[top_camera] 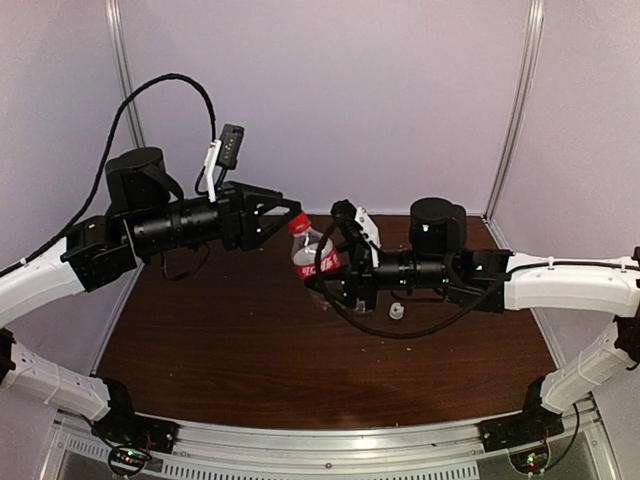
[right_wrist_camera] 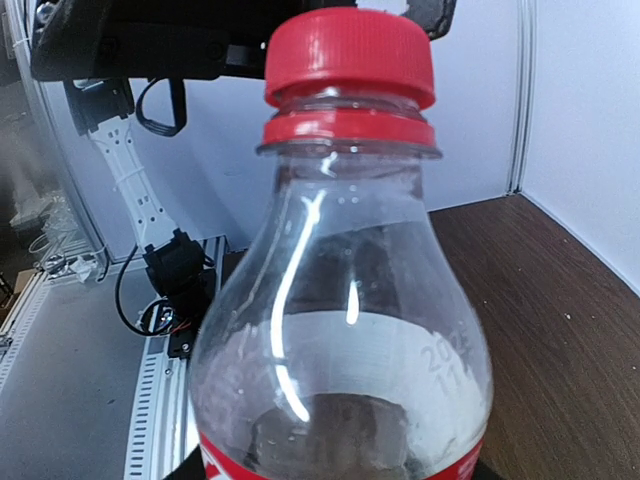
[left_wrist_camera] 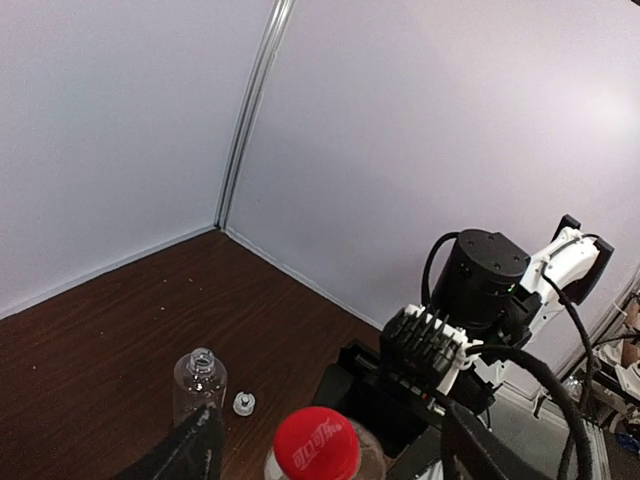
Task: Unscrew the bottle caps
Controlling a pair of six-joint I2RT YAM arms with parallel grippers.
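My right gripper [top_camera: 335, 272] is shut on the small clear bottle with the red label [top_camera: 318, 255] and holds it above the table, neck tilted toward the left arm. In the right wrist view the bottle [right_wrist_camera: 340, 330] fills the frame and its red cap [right_wrist_camera: 350, 55] sits on the neck. My left gripper [left_wrist_camera: 325, 455] is open, one finger [left_wrist_camera: 190, 450] on each side of the red cap [left_wrist_camera: 317, 445], not touching it. The unlabelled clear bottle [left_wrist_camera: 200, 378] stands open on the table with the white cap [left_wrist_camera: 243, 403] lying beside it.
The brown table [top_camera: 250, 340] is enclosed by white walls at the back and sides. The white cap [top_camera: 397, 311] lies just under the right arm's forearm. Black cables hang from both arms. A metal rail runs along the near edge.
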